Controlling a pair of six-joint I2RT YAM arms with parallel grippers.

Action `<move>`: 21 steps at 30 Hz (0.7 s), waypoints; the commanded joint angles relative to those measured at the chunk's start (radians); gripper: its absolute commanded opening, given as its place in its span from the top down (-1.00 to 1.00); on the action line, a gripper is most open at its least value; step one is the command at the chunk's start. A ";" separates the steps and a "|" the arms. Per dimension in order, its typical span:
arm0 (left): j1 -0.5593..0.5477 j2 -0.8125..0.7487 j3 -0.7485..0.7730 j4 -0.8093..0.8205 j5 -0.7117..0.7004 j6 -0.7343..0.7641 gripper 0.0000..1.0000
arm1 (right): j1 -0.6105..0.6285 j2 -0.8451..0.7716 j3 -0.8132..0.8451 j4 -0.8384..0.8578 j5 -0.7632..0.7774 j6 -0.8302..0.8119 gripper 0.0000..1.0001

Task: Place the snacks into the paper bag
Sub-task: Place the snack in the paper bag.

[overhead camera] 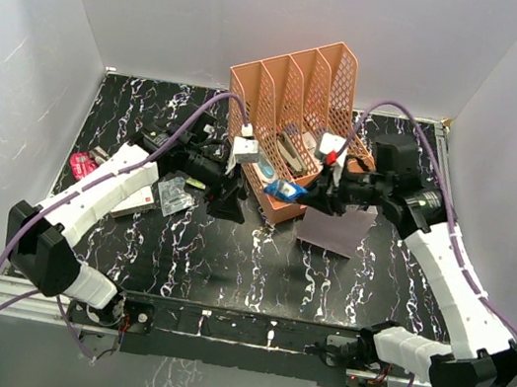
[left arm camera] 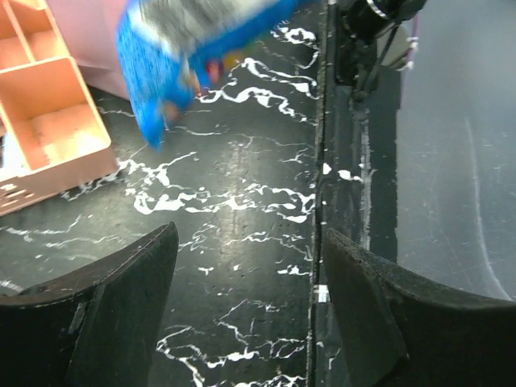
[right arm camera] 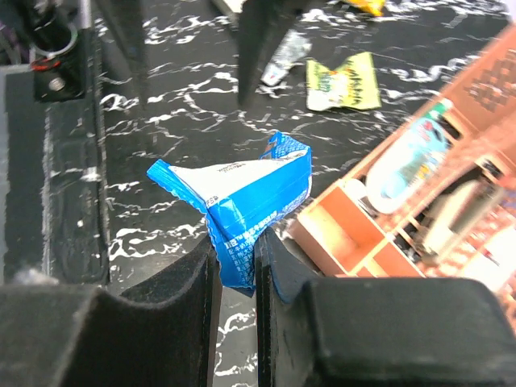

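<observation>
Right pincer point(right arm camera: 256, 256): clamped narrow on the lower corner of a blue-white packet point(right arm camera: 242, 197). The packet stands up out of the two pads and is off the table point(overhead camera: 227, 258).

Top view: that packet point(overhead camera: 289, 191) hangs just beside the near corner of the peach mesh organiser point(overhead camera: 344, 78), at roughly 12 o'clock from table centre. The right pincer point(overhead camera: 306, 198) reaches it from the 3 o'clock side.

Paper bag point(overhead camera: 334, 232): a greyish-mauve shape on the table at about 3 o'clock from centre, just below the right wrist and near the organiser's right front corner. It looks to be standing upright. Whether its mouth is open cannot be told. The held packet is at about 10 o'clock from the bag, apart from it.

Left pincer point(left arm camera: 250, 310): spread wide, nothing between the pads, only bare table beneath. In the top view the left pincer point(overhead camera: 232, 201) sits at 9 o'clock from the held packet, close to it. The left wrist view catches the packet as a blue blur point(left arm camera: 161, 68) at its top edge.

Other snacks on the table:
- clear wrapper point(overhead camera: 176, 195), at 9 o'clock from the left pincer, beside the left forearm.
- red packet point(overhead camera: 81, 163), at the far 9 o'clock edge.
- yellow-green packet point(right arm camera: 343, 81), seen best in the right wrist view, flat on the table beyond the held packet.
</observation>
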 commanded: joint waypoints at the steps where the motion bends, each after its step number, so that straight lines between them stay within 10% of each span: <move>1: 0.019 -0.089 -0.005 -0.016 -0.116 0.022 -0.47 | -0.095 -0.091 0.020 0.060 0.025 0.087 0.84; 21: 0.104 -0.141 -0.104 0.057 -0.185 -0.012 -0.69 | -0.358 -0.029 0.323 -0.335 0.275 0.161 0.84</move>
